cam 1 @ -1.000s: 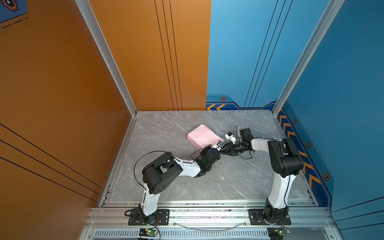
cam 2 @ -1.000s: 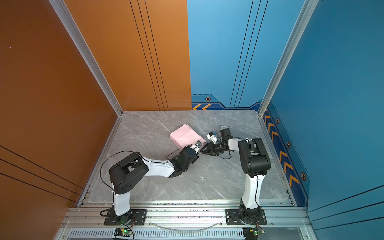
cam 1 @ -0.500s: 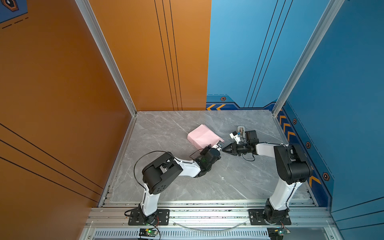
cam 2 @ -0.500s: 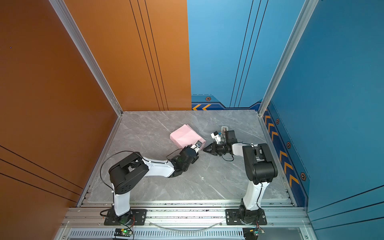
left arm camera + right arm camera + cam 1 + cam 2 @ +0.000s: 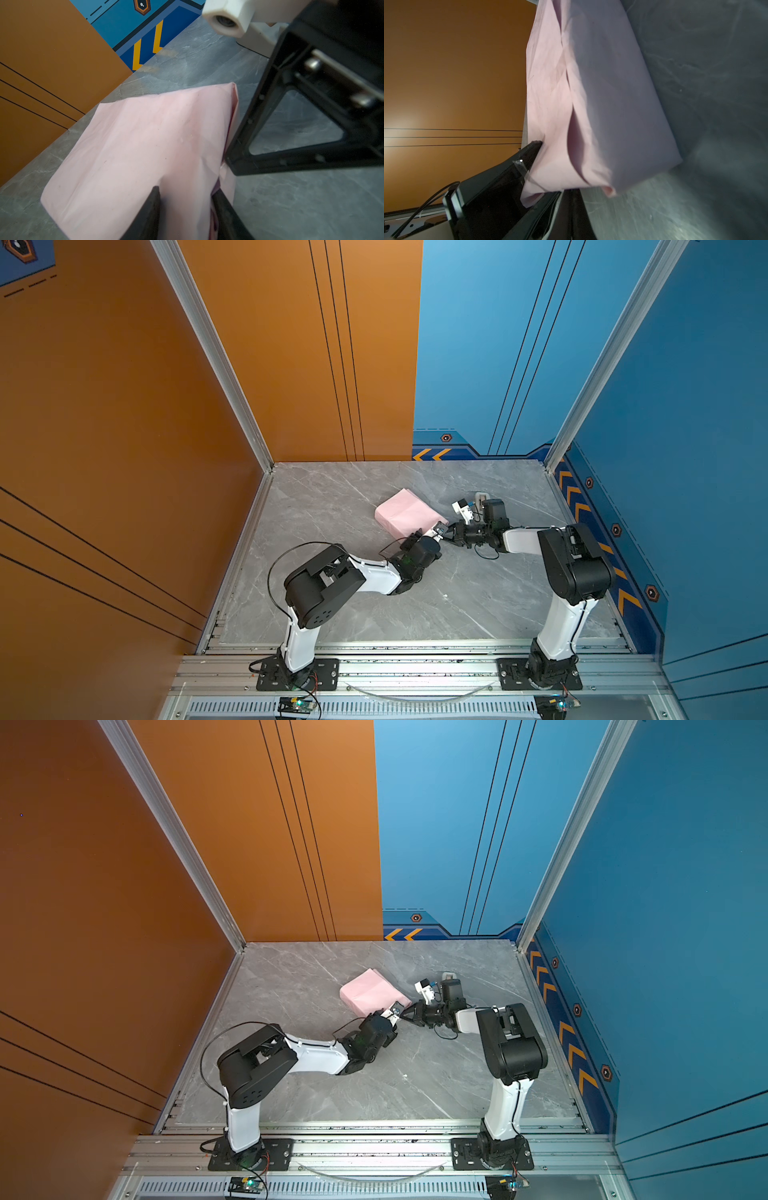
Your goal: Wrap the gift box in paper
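Closing is the main change: the right claw (image 5: pixel 448 531), part-open a second ago, now has its fingers pressed together; the right arm (image 5: pixel 575 560), whose elbow had swung out toward the table's right edge half a second ago, has come part of the way back; the parcel and the left arm lie as they did.

The paper (image 5: pixel 405 512) is folded pale-pink side out around the box, which is wholly hidden inside it; the parcel lies on the grey table (image 5: pixel 457 605) in its back half, about midway between the left and right edges, turned so that one corner points at the back edge.

The left claw (image 5: pixel 434 530) is at the parcel's near right corner. In the left wrist view its dark fingers (image 5: pixel 149 207) stand narrowly apart with that corner between them, one on the top face, the other against the side where a lilac fold shows; it holds the paper there.

The right claw meets the same corner from the right, its shut tips touching the folded side just beyond the left claw; whether any paper is pinched between them I cannot tell.

A small beige tape dispenser (image 5: pixel 481 497) stands behind the right claw's wrist, nearer the back edge, apart from the parcel.
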### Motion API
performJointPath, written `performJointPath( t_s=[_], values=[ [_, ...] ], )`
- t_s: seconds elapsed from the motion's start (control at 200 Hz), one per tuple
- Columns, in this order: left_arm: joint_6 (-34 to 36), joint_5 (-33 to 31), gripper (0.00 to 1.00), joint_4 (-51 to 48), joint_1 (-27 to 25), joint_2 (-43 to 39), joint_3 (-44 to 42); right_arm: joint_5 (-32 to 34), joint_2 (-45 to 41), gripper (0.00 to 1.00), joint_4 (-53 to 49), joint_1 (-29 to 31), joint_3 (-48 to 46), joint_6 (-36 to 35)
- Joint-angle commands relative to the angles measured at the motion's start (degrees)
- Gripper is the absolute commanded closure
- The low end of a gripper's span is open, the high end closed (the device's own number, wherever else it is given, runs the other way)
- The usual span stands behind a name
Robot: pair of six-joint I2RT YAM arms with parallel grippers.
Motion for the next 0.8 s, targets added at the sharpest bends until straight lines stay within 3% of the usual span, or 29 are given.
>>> performJointPath(
  t_s=[0.0,0.586,0.796],
  values=[
    [-3.3,15.62,0.6,-23.88,0.39,9.92,-6.18,0.86,0.89,0.96,1.96,0.6,0.0,0.99],
    [-3.15,15.66,0.6,-23.84,0.51,9.95,-5.99,3.39,2.0,0.96,6.64,0.78,-1.02,4.06],
    [-3.24,15.56,0.6,-23.78,0.54,9.78,-6.35,4.25,-1.6,0.87,8.05,-0.67,-4.78,3.86]
  ],
)
